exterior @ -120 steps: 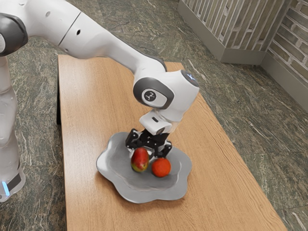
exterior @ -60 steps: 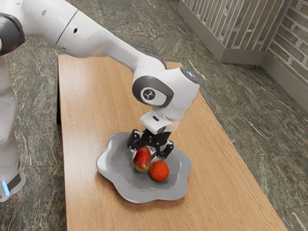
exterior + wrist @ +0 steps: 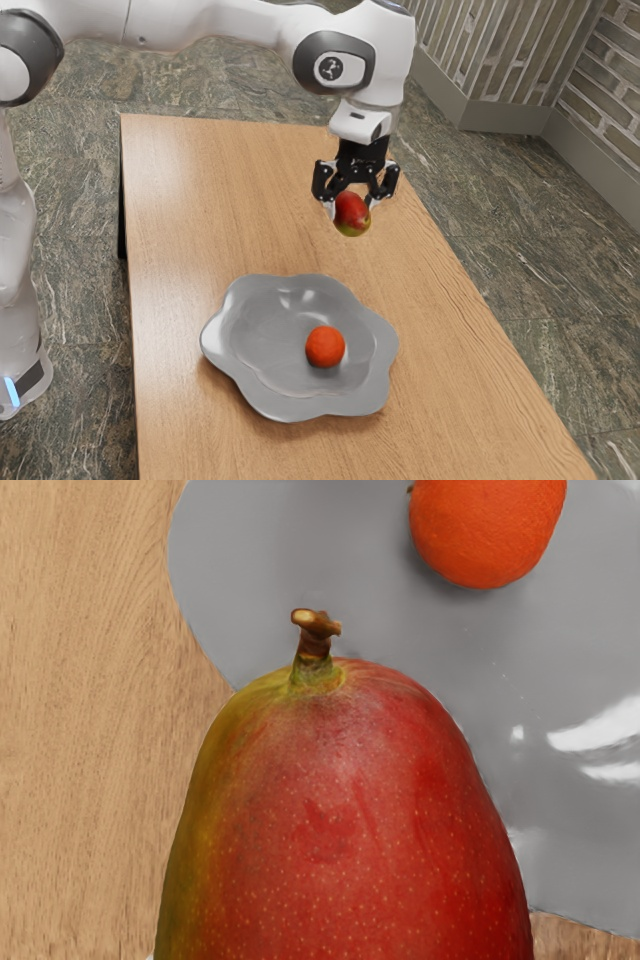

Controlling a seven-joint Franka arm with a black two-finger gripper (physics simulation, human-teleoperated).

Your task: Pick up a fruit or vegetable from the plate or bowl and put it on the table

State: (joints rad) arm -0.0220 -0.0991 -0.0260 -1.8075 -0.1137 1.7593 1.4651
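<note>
In the exterior view my gripper (image 3: 352,205) is shut on the red and green mango (image 3: 351,214), one finger on each side of it, and holds it in the air. The grey wavy-edged plate (image 3: 240,375) lies lower down on the wooden table (image 3: 200,210), with an orange fruit (image 3: 325,347) in it. In the wrist view the mango (image 3: 340,820) is large and close, its stem pointing away from my hand, with the orange fruit (image 3: 487,525) and the plate (image 3: 290,560) beyond it.
Bare table surface surrounds the plate. The table's long edge (image 3: 478,285) runs down the exterior view's right, with the stone floor (image 3: 540,270) past it and a brick wall (image 3: 610,100) farther back.
My gripper has risen well above the plate with the mango, which was down at the plate beside the orange fruit. The orange fruit has shifted slightly toward the exterior view's left.
</note>
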